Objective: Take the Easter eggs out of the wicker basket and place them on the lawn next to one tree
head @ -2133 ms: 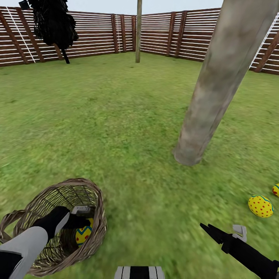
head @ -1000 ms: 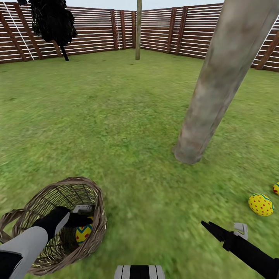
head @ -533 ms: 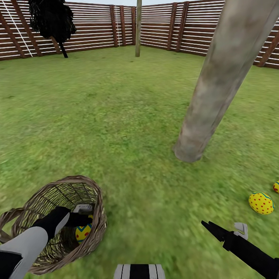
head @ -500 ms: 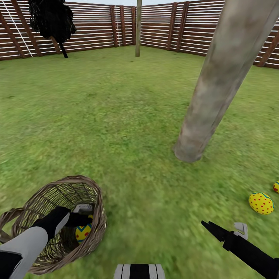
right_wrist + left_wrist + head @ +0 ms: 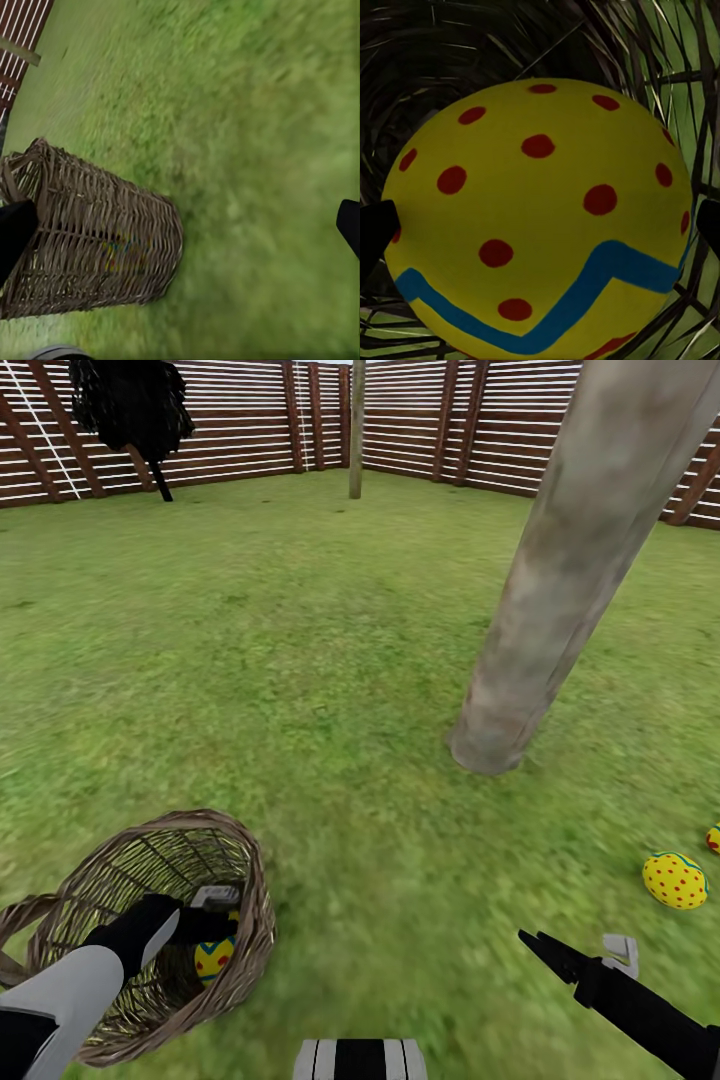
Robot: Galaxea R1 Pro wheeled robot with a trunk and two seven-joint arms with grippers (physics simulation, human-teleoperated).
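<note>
Down inside round brown woven wicker basket [image 5: 160, 930]: yellow blue-zigzag Easter egg [image 5: 540, 217]; left gripper [image 5: 205, 920] fingers apart, flanking its widest part; probably smooth, rigid, slippery; best gripped across middle.

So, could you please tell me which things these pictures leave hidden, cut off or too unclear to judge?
- Left claw, head view: the wrist and wicker basket wall hide the fingertips; whether it has closed on the zigzag egg is unclear.
- Egg at the right edge, head view: cut off by the frame.
- Tree, head view: canopy above the top edge.
- Basket floor, left wrist view: the egg blocks it.
</note>
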